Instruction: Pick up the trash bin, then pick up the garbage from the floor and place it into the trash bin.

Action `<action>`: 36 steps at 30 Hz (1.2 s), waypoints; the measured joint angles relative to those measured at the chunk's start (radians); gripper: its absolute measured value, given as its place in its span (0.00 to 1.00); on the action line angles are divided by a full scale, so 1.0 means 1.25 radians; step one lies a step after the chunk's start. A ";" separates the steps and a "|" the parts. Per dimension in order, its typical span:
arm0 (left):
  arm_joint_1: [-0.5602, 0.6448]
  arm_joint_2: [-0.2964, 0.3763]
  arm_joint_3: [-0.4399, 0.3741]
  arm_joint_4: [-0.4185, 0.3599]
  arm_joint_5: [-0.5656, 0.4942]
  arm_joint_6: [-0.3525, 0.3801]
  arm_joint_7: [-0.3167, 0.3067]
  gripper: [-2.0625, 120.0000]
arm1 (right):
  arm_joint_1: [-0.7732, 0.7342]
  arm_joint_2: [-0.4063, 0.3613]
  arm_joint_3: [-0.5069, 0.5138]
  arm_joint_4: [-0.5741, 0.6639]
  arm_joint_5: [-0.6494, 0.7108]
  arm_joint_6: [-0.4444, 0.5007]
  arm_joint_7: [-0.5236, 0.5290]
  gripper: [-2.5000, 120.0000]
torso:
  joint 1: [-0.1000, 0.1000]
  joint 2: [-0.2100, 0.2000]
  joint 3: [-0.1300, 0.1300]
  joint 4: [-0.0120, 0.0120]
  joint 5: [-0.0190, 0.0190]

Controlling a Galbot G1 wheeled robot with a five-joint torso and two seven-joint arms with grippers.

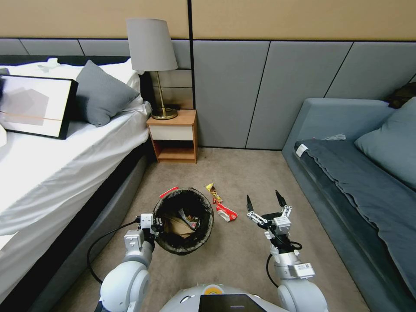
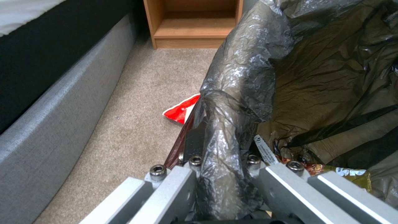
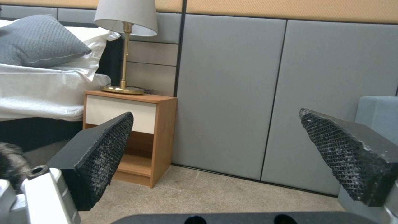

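Trash bin (image 1: 183, 220) hides most of red wrapper (image 1: 169, 192).

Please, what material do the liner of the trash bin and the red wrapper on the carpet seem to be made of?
The liner of the trash bin looks like thin dark plastic film: it is crinkled, glossy and slightly see-through where the left gripper pinches it. The red wrapper appears to be shiny plastic or foil, with creases and printed colours.

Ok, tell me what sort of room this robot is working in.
Most likely a bedroom, perhaps a hotel room: a bed with white sheets and a grey pillow, a wooden nightstand carrying a lamp, and a grey daybed or sofa across the carpet.
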 joint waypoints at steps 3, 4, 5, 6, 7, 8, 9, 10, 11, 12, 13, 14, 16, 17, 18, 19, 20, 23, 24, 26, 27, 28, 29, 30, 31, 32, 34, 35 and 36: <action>-0.001 -0.001 0.002 0.000 0.000 0.000 0.000 0.02 | 0.043 -0.019 0.003 -0.019 0.030 -0.031 0.000 0.84 | 0.000 0.000 0.000 0.0000 0.0000; -0.001 -0.001 0.002 0.000 0.000 0.000 0.000 0.02 | 0.043 -0.019 0.003 -0.019 0.030 -0.031 0.000 0.84 | 0.000 0.000 0.000 0.0000 0.0000; -0.001 -0.001 0.003 -0.001 0.000 0.000 0.000 0.02 | 0.078 -0.036 0.003 -0.039 0.052 -0.053 -0.002 0.84 | 0.000 0.000 0.000 0.0002 0.0001; -0.002 0.000 0.005 -0.004 0.003 0.002 0.000 0.02 | 0.166 -0.083 -0.016 -0.118 0.090 -0.094 -0.024 0.84 | 0.000 0.000 0.000 0.0001 0.0002; -0.002 0.000 0.005 -0.004 0.003 0.002 0.000 0.02 | 0.166 -0.083 -0.016 -0.118 0.090 -0.094 -0.024 0.84 | 0.000 0.000 0.000 0.0001 0.0002; -0.001 0.000 0.005 -0.006 0.004 0.003 0.000 0.02 | 0.194 -0.099 -0.027 -0.149 0.098 -0.109 -0.035 0.84 | 0.000 0.000 0.000 0.0002 0.0001; 0.000 0.000 0.005 -0.008 0.005 0.003 0.000 0.02 | 0.219 -0.114 -0.037 -0.179 0.101 -0.119 -0.044 0.84 | 0.000 0.000 0.000 0.0001 0.0001; 0.001 -0.001 0.006 -0.009 0.005 0.004 0.000 0.02 | 0.240 -0.128 -0.046 -0.205 0.103 -0.126 -0.052 0.84 | 0.000 0.000 0.000 0.0001 0.0002; 0.002 -0.003 0.006 -0.011 0.006 0.004 0.000 0.02 | 0.267 -0.146 -0.058 -0.236 0.105 -0.139 -0.062 0.84 | 0.000 0.000 0.000 0.0003 0.0003; 0.002 -0.003 0.006 -0.011 0.006 0.004 0.000 0.02 | 0.267 -0.146 -0.058 -0.236 0.105 -0.139 -0.062 0.84 | 0.000 0.000 0.000 0.0003 0.0003; 0.003 -0.004 0.006 -0.011 0.008 0.005 0.000 0.02 | 0.280 -0.155 -0.064 -0.251 0.107 -0.144 -0.066 0.84 | 0.000 0.000 0.000 0.0002 0.0002; 0.005 -0.006 0.006 -0.012 0.011 0.005 0.000 0.02 | 0.316 -0.186 -0.079 -0.297 0.113 -0.154 -0.080 0.84 | 0.000 0.000 0.000 0.0004 0.0001; 0.006 -0.006 0.006 -0.012 0.013 0.006 0.000 0.02 | 0.344 -0.209 -0.091 -0.332 0.119 -0.159 -0.091 0.84 | 0.000 0.000 0.000 0.0001 0.0002; 0.007 -0.007 0.006 -0.012 0.015 0.006 0.000 0.02 | 0.367 -0.232 -0.104 -0.363 0.129 -0.158 -0.103 0.84 | 0.000 0.000 0.000 0.0002 0.0001; 0.007 -0.008 0.006 -0.012 0.017 0.006 0.000 0.02 | 0.388 -0.256 -0.119 -0.393 0.140 -0.159 -0.115 0.84 | 0.000 0.000 0.000 0.0003 0.0001; 0.007 -0.008 0.006 -0.012 0.017 0.006 0.000 0.02 | 0.388 -0.256 -0.119 -0.393 0.140 -0.159 -0.115 0.84 | 0.000 0.000 0.000 0.0003 0.0001; 0.007 -0.010 0.006 -0.012 0.019 0.007 0.000 0.02 | 0.407 -0.279 -0.137 -0.419 0.152 -0.164 -0.124 0.84 | 0.000 0.000 0.000 0.0001 0.0000; 0.007 -0.013 0.009 -0.010 0.022 0.007 0.000 0.02 | 0.436 -0.303 -0.170 -0.453 0.176 -0.187 -0.132 0.84 | 0.000 0.000 0.000 0.0000 0.0001; 0.007 -0.015 0.011 -0.006 0.024 0.007 0.000 0.02 | 0.453 -0.309 -0.187 -0.474 0.185 -0.202 -0.134 0.84 | 0.000 0.000 0.000 -0.0001 0.0000; 0.004 -0.016 0.014 -0.002 0.027 0.007 0.000 0.02 | 0.484 -0.309 -0.209 -0.509 0.191 -0.226 -0.134 0.84 | 0.000 0.000 0.000 0.0002 0.0002; 0.004 -0.016 0.014 -0.002 0.027 0.007 0.000 0.02 | 0.484 -0.309 -0.209 -0.509 0.191 -0.226 -0.134 0.84 | 0.000 0.000 0.000 0.0002 0.0002; 0.003 -0.017 0.015 -0.001 0.028 0.007 -0.001 0.02 | 0.499 -0.308 -0.219 -0.527 0.191 -0.245 -0.134 0.84 | 0.000 0.000 0.000 0.0002 0.0002; 0.002 -0.017 0.016 0.000 0.028 0.007 -0.001 0.02 | 0.517 -0.306 -0.233 -0.549 0.193 -0.264 -0.134 0.84 | 0.000 0.000 0.000 0.0000 -0.0001; 0.000 -0.018 0.017 0.001 0.028 0.007 -0.002 0.02 | 0.531 -0.305 -0.243 -0.565 0.192 -0.279 -0.134 0.84 | 0.000 0.000 0.000 0.0001 0.0000; 0.000 -0.018 0.017 0.001 0.028 0.007 -0.002 0.02 | 0.531 -0.305 -0.243 -0.565 0.192 -0.279 -0.134 0.84 | 0.000 0.000 0.000 0.0001 0.0000; 0.000 -0.019 0.017 0.002 0.028 0.007 -0.002 0.02 | 0.548 -0.304 -0.256 -0.588 0.187 -0.296 -0.132 0.84 | 0.000 0.000 0.000 0.0000 0.0000; 0.000 -0.020 0.017 0.003 0.031 0.007 -0.002 0.02 | 0.584 -0.298 -0.282 -0.641 0.176 -0.312 -0.132 0.84 | 0.000 0.000 0.000 0.0002 0.0001; 0.000 -0.020 0.017 0.003 0.031 0.007 -0.002 0.02 | 0.584 -0.298 -0.282 -0.641 0.176 -0.312 -0.132 0.84 | 0.000 0.000 0.000 0.0002 0.0001; 0.001 -0.020 0.017 0.004 0.032 0.006 -0.002 0.02 | 0.598 -0.294 -0.291 -0.662 0.173 -0.315 -0.136 0.84 | 0.000 0.000 0.000 0.0001 0.0000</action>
